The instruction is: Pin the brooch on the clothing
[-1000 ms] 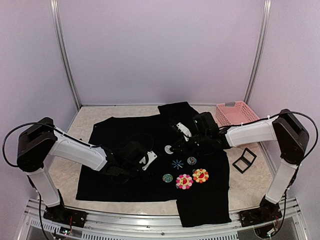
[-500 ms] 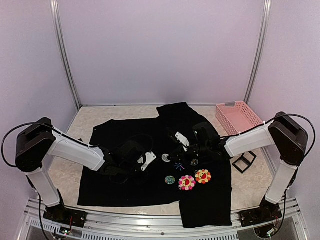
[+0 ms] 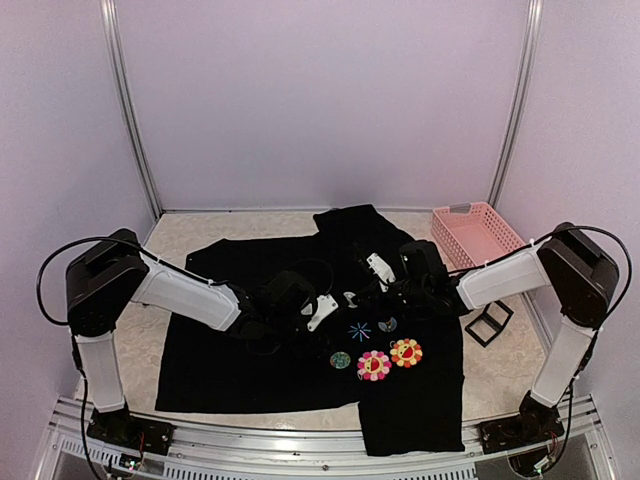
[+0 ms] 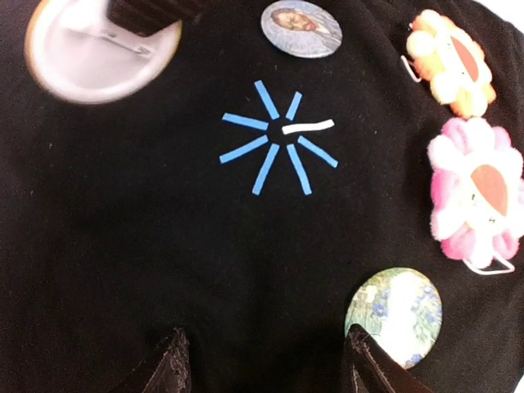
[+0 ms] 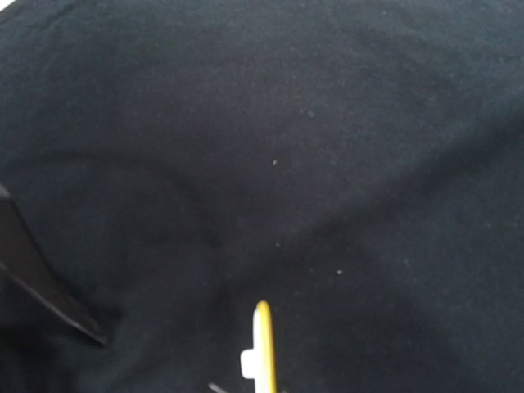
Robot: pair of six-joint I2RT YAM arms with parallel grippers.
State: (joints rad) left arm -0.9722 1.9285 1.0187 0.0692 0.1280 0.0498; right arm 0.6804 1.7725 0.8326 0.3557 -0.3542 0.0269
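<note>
On the table, the shirt lies spread flat: black, with a light-blue star, a pink badge and an orange badge on its front. Its body runs left to right, with the sleeves pointing far and near. My right gripper pinches the brooch just beside the star, white back showing. My left gripper hangs over the shirt, jaws apart, holding nothing.

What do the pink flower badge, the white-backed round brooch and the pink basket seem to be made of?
The pink flower badge: plush or felt, probably; fuzzy, puffy petals. The round brooch: smooth white back, metal or plastic, unclear; thin wire pin across it. The pink basket: moulded plastic, likely; slotted lattice walls.
</note>
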